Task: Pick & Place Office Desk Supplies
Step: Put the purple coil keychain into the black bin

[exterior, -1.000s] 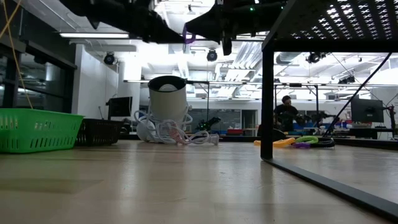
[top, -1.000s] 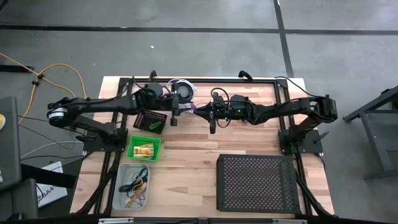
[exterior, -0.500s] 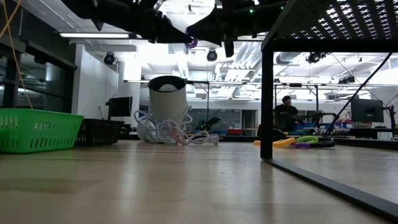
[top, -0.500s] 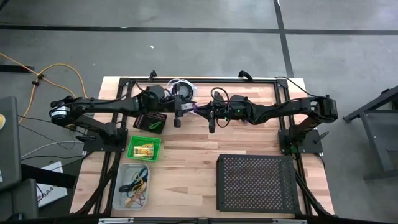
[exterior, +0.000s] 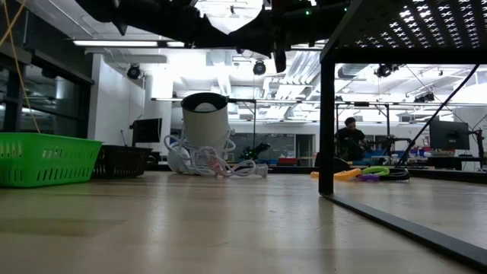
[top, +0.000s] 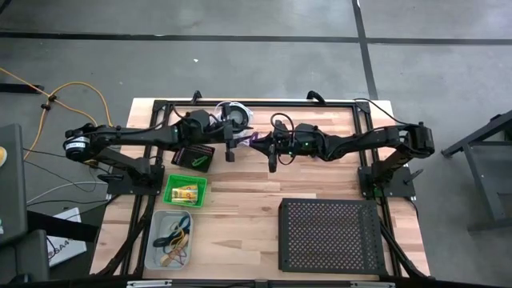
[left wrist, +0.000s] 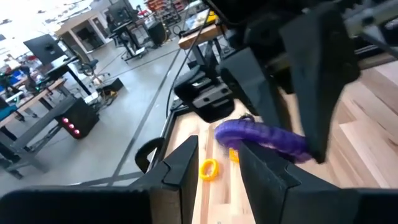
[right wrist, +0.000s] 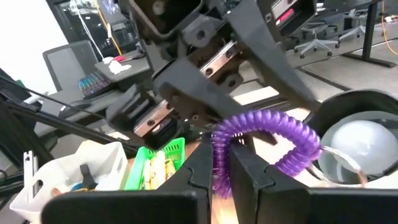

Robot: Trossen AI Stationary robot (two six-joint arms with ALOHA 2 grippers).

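Two arms are meeting above the far middle of the counter [top: 240, 204] in the high view, a purple coil [top: 254, 138] hanging between them. From the left wrist, the left hand [left wrist: 214, 163] is standing partly open just short of the coil [left wrist: 262, 137]. From the right wrist, the right hand [right wrist: 219, 167] is pinching the coil [right wrist: 264, 127] near the green basket [right wrist: 152, 163].
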